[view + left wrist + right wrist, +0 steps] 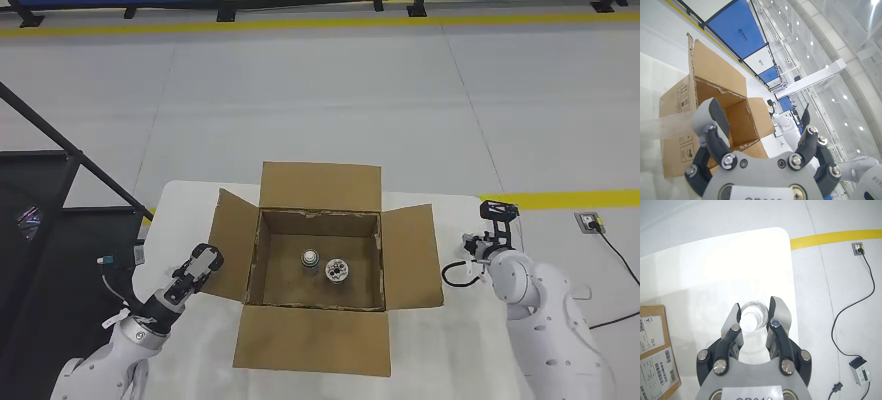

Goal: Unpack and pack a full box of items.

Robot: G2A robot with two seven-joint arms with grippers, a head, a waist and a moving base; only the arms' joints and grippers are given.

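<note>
Right hand (755, 306) is opening around a clear bottle (749, 322), white cap up, over the table (715, 275) at centre frame, well right of the box (320, 186). Left hand (761, 108) gapes wide and empty by the box's left flap. Inside sit an upright item (311, 259) and a round one (336, 269). Looks like unpacking. Open wider, keep it upright, stay off the table edge, and back away only once the jaws are clear.
</note>
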